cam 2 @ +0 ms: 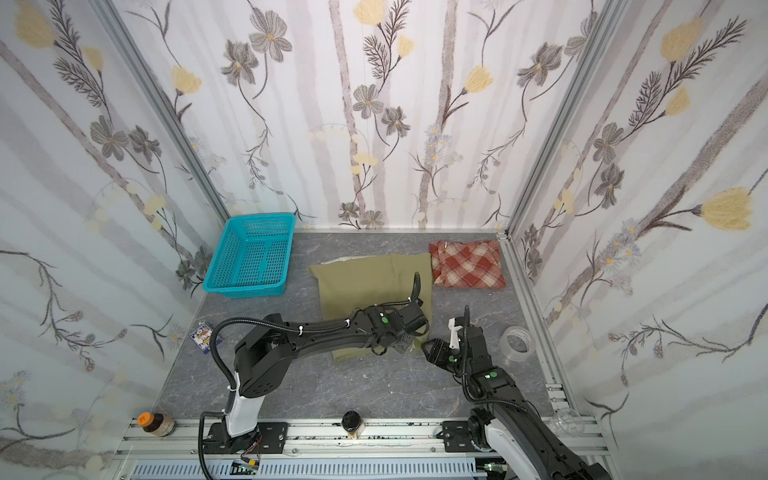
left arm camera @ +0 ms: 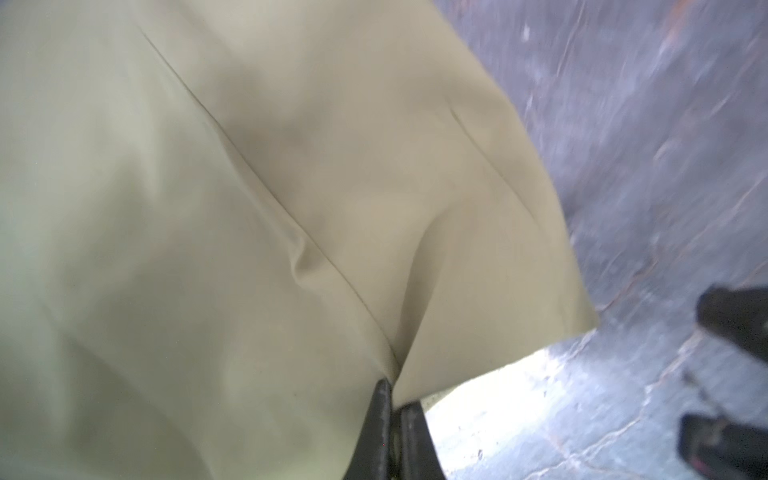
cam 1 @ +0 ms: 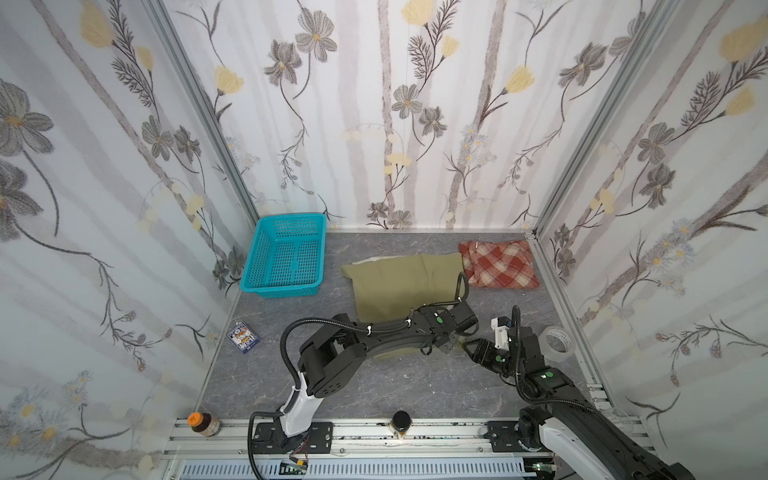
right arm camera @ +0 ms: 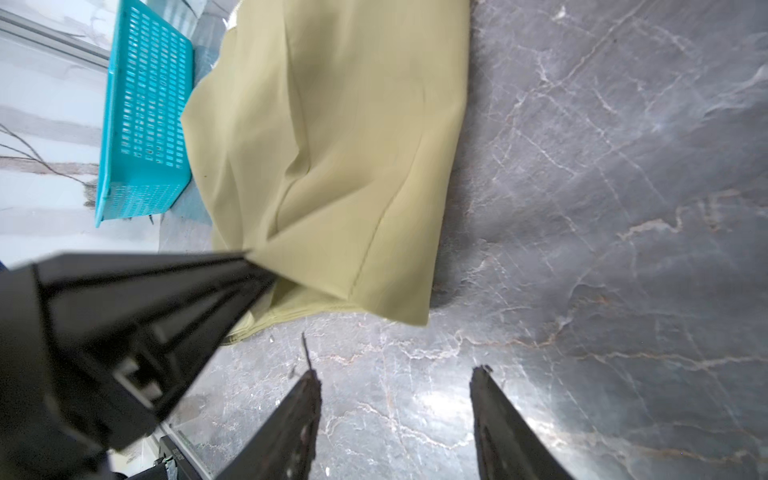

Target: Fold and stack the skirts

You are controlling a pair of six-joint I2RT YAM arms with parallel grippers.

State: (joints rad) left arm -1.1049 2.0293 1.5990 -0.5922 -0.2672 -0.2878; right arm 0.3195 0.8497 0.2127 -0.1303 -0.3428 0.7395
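Olive skirt (cam 1: 390, 282) lies lengthwise near-to-far, its near hem pinched tight in the left gripper (left arm camera: 395, 395). Right gripper (right arm camera: 395, 371) hangs with fingers apart and empty, just beside the free near corner.

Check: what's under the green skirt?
Where the left hand pinches up the near corner of the green skirt, more of its own cloth lies on the grey table. Elsewhere the skirt and left arm cover whatever is beneath.
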